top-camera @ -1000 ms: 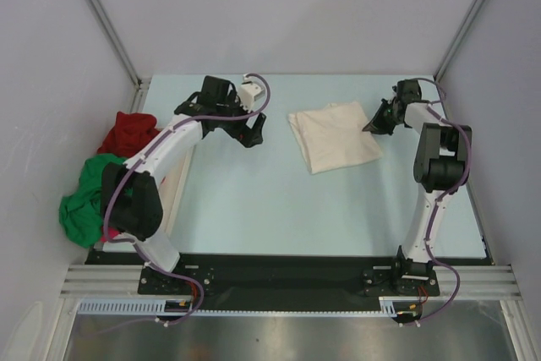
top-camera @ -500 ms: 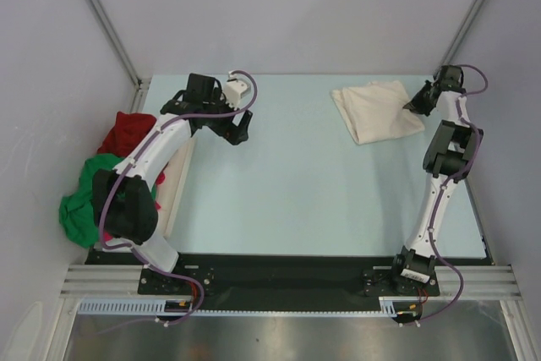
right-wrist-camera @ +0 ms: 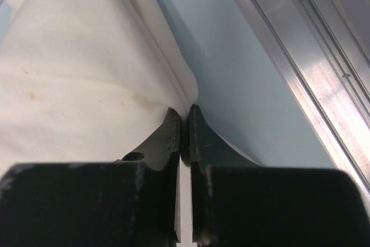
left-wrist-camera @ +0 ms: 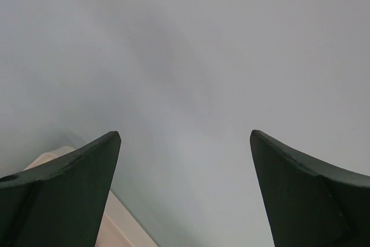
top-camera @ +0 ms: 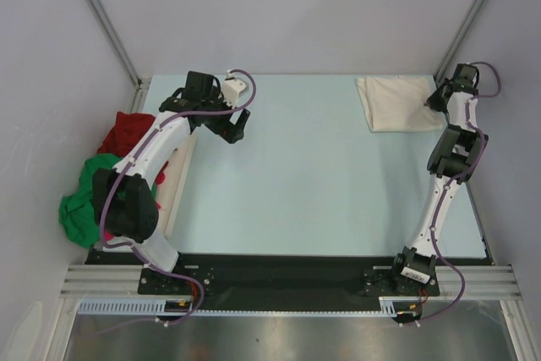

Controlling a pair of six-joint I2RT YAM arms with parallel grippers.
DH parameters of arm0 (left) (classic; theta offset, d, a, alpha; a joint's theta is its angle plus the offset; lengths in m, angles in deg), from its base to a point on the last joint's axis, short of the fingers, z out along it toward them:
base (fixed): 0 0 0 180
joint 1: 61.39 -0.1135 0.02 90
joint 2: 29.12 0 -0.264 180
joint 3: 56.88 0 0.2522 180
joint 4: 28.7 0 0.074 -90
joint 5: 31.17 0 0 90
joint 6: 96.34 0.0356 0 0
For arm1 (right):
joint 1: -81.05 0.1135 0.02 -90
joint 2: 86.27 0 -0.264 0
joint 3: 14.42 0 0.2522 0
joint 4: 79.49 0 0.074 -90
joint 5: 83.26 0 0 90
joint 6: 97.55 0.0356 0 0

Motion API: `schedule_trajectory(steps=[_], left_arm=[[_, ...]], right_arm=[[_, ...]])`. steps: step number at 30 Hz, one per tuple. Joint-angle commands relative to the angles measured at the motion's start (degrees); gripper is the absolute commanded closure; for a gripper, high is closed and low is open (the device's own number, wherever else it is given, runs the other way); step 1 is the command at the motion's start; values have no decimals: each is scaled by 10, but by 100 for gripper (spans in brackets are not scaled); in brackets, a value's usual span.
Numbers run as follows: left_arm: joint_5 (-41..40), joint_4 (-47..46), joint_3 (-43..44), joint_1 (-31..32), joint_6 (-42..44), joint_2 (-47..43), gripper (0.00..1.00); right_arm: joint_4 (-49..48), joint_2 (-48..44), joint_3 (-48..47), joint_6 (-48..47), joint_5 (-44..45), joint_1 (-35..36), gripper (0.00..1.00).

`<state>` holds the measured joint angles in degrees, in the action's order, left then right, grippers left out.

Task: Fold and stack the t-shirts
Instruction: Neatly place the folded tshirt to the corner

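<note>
Your right gripper (top-camera: 440,101), jaws clamped on the folded cream shirt (top-camera: 394,104) by its edge, has dragged it to the far right corner, starting the stack; your left gripper (top-camera: 236,129) hangs spread open.

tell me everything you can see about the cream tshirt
The cream-white t-shirt is soft, matte cloth folded into a compact, roughly rectangular bundle with layered edges. It lies flat on the pale blue table, in the far right corner. The right wrist view shows a few faint yellowish marks on the fabric and overlapping folds. The right end effector is shut on its right edge, pinching the layers. Nothing else touches it.
</note>
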<state>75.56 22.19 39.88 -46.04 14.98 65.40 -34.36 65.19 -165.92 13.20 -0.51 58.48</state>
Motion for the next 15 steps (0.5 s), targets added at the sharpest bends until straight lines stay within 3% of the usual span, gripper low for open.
schedule_trajectory(steps=[1, 6, 7, 9, 10, 12, 13, 15], left_arm=[[-6, 2, 25, -5, 12, 3, 0], [-9, 6, 27, -5, 14, 3, 0], [-9, 6, 26, -5, 16, 3, 0], [-9, 4, 26, -5, 15, 2, 0], [-10, 4, 26, -5, 17, 1, 0], [-11, 5, 27, -5, 19, -1, 0], [-13, 7, 26, -5, 21, -6, 0], [-18, 9, 26, -5, 29, -12, 0]], right_arm=[[-32, 4, -31, -10, 54, -24, 100], [-34, -18, -24, -26, 93, -22, 100], [-36, -21, -19, -29, 94, -21, 96], [-38, -30, -16, -39, 99, -16, 81], [-38, -38, -14, -41, 102, -14, 64], [-35, -48, -9, -52, 115, -8, 44], [-33, -60, -6, -57, 120, -6, 27], [-26, -76, 7, -69, 140, 3, 17]])
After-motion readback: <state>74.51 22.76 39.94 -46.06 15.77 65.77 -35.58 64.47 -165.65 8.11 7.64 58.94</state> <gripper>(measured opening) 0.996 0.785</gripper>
